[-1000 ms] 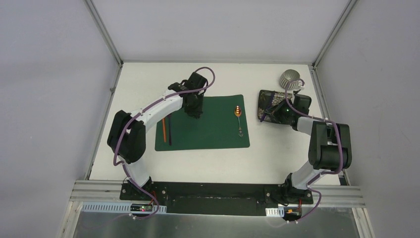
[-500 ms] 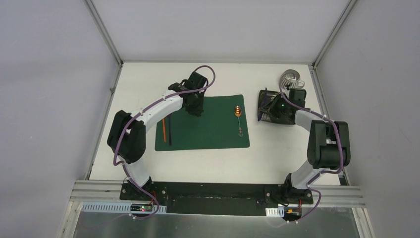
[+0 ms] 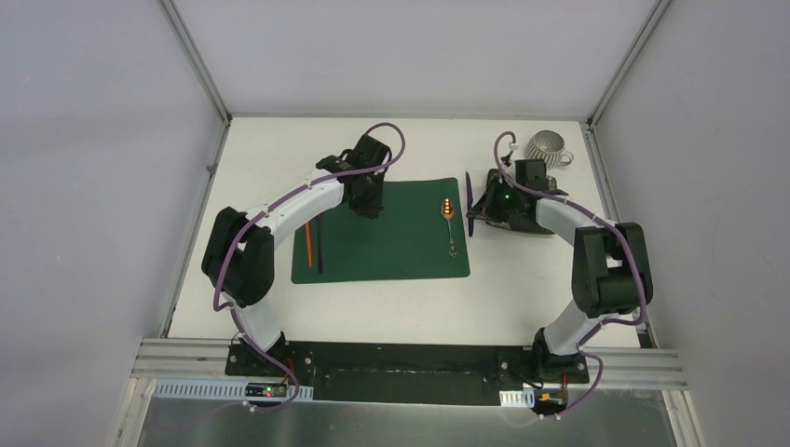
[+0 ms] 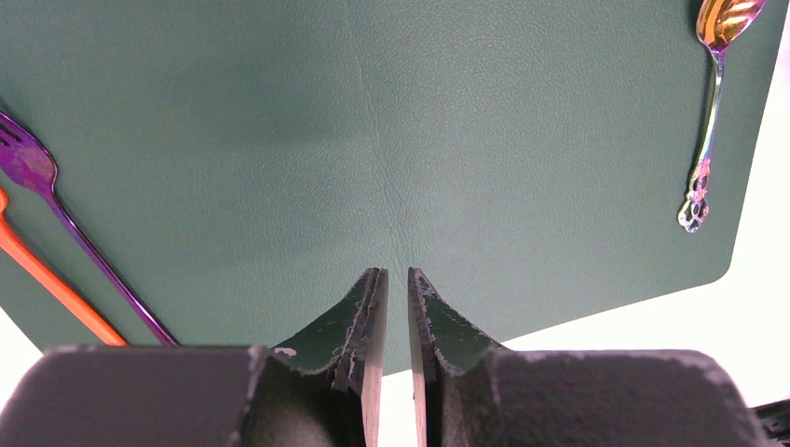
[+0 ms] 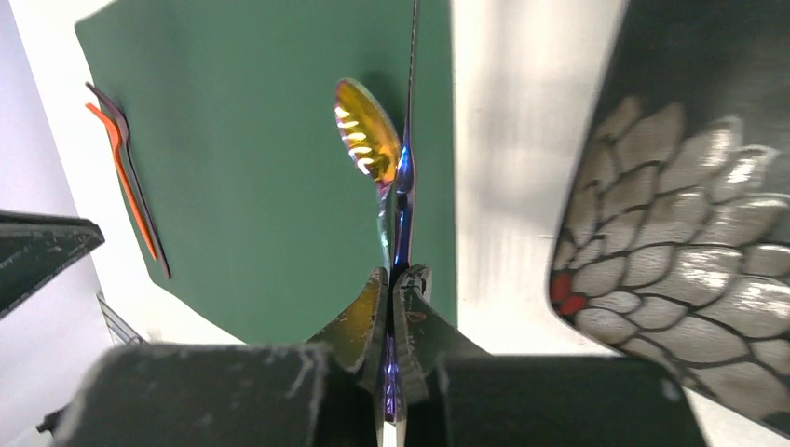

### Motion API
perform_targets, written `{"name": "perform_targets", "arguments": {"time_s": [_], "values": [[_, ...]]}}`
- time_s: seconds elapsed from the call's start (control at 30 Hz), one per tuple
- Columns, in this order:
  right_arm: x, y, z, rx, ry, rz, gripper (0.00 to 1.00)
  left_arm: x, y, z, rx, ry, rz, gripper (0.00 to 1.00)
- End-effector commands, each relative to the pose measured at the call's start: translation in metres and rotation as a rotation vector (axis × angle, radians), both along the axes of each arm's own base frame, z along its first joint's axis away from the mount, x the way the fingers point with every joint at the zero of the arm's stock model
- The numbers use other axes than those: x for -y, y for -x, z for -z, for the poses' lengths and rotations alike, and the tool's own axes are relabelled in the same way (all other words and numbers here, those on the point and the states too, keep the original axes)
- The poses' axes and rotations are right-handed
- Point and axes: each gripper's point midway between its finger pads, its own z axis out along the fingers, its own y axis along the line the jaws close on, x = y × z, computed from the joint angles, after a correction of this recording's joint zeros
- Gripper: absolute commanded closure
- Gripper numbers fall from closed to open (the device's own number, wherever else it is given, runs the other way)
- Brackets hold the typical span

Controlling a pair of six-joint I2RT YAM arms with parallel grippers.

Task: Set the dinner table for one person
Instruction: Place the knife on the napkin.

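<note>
Green mat (image 3: 391,247) lies in the middle of the white table (image 3: 279,149), and the setting is well under way. A purple fork (image 4: 33,166) and an orange utensil (image 4: 56,284) lie side by side down the mat's left edge. A gold-bowled spoon (image 5: 366,130) lies near its right edge, bowl toward the top of the overhead frame.

And here's the live piece: the right gripper (image 5: 398,279) is clamped tight on a thin purple-blue blade, a knife (image 5: 402,186) by the look of it, seen edge-on. From above it sits along the mat's right edge, just beside the spoon. In the wrist view the blade runs up from the fingertips past the spoon's bowl. Whether it touches the mat cannot be told.

Over on the other side, the left gripper (image 4: 392,279) hovers above the upper left part of the mat. Its jaws are almost together with a thin gap, and nothing is between them.

A dark patterned plate (image 5: 680,242) lies off the mat to the right, largely under the right arm. A white ribbed cup (image 3: 546,147) stands near the table's upper right corner, apart from the rest.

The reckoning: roughly halfway. Three pieces of cutlery look placed and the knife is about to join them. The plate probably has to go to the bare centre of the mat, and the cup near the setting.
</note>
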Motion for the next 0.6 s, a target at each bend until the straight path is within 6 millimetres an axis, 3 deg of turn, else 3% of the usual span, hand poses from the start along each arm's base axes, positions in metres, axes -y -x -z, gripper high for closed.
{"name": "perform_targets", "arguments": {"time_s": [0.0, 0.4, 0.57], "values": [[-0.019, -0.005, -0.023, 0.069, 0.038, -0.094, 1.00, 0.004, -0.008, -0.014, 0.051, 0.014, -0.005, 0.84], [-0.068, 0.037, -0.020, 0.073, 0.079, -0.178, 1.00, 0.001, -0.002, -0.015, 0.050, 0.017, -0.006, 0.84], [-0.071, 0.052, -0.015, 0.076, 0.092, -0.163, 1.00, 0.001, 0.000, -0.018, 0.051, 0.027, -0.007, 0.84]]}}
